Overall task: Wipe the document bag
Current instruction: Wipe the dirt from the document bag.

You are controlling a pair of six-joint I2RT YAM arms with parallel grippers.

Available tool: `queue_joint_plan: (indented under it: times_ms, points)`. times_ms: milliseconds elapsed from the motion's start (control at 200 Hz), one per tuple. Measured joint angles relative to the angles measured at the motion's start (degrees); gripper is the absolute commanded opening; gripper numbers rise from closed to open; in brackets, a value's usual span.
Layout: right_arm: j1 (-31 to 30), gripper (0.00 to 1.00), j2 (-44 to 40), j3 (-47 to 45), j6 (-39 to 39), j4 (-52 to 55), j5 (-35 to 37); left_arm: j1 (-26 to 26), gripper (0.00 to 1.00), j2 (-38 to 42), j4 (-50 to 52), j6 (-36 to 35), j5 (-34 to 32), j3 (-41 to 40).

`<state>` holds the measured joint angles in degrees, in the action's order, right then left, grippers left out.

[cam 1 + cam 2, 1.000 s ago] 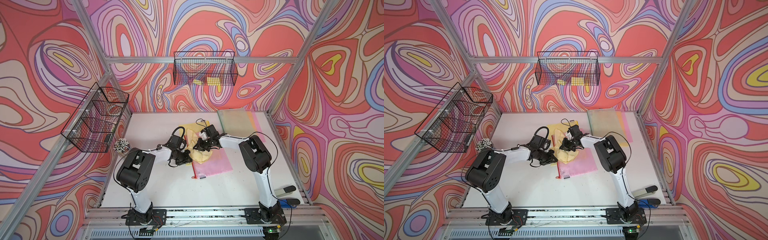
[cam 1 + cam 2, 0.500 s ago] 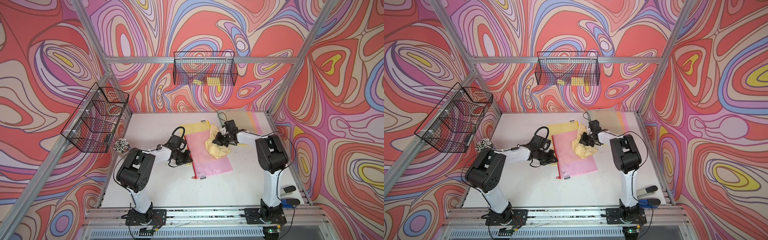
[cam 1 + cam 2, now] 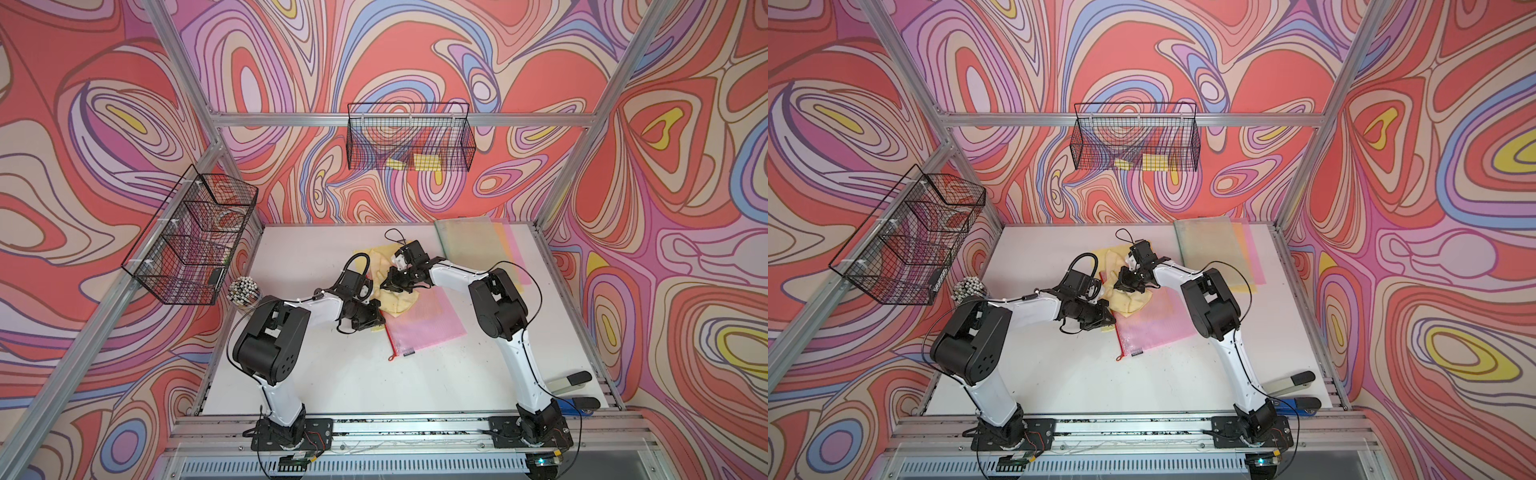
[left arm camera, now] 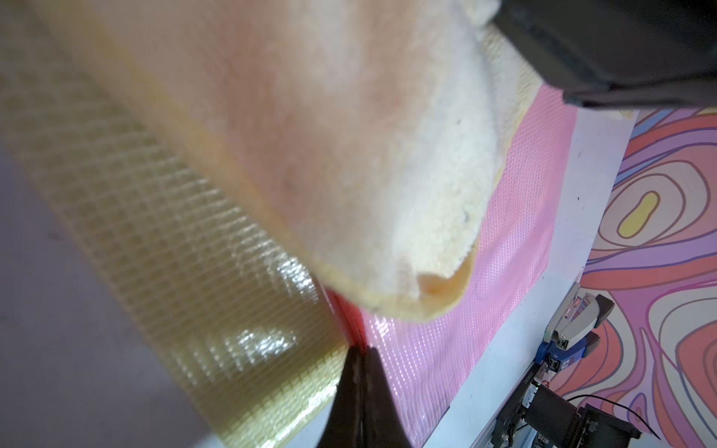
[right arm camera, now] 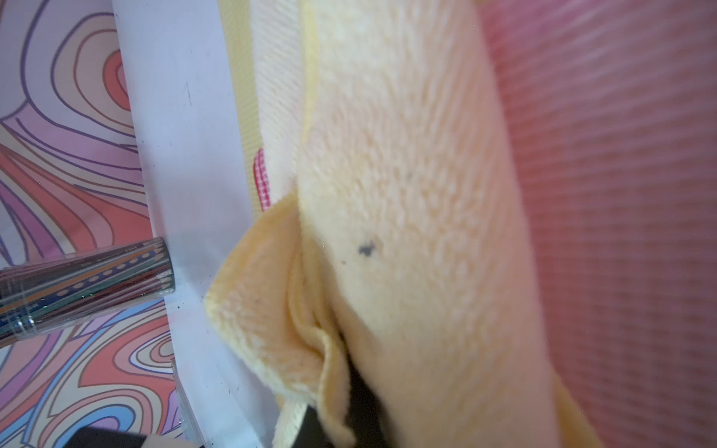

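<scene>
The right hand (image 3: 390, 286), clamped on the bunched yellow cloth (image 3: 400, 303), is swinging back toward the left hand (image 3: 376, 321). Half a second ago it was out at the bag's far right side, so the wiping is running in back-and-forth strokes and, I judge, is well under way. The pink document bag (image 3: 424, 330) is lying flat on the desk (image 3: 332, 374), partly overlapping a yellow mesh bag (image 4: 174, 271). The cloth is resting on the document bag's far left part, directly under the right hand. The left hand is closed, its tips sitting on the red zipper edge (image 4: 351, 322), apparently steadying the bag; pinching or merely pressing, I cannot tell.
</scene>
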<state>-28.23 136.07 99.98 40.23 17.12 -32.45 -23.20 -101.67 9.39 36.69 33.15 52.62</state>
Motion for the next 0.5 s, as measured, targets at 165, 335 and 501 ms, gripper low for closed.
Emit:
queue_joint_plan:
  times_ms: [165, 335, 501]
  points:
    - [9.2, 0.00, -3.6, -6.1, -0.7, -1.2, -1.6, 0.0, 0.00, 0.0, -0.2, 0.0, -0.1, 0.0]
    - [15.7, 0.00, -5.5, -7.8, -1.8, 0.4, -0.6, 0.0, 0.00, 0.0, -0.3, 0.0, 0.1, 0.0]
    - [9.6, 0.00, -3.1, -1.4, -1.7, 3.9, 1.1, 0.0, 0.00, -0.1, -0.4, 0.1, 0.7, 0.0]
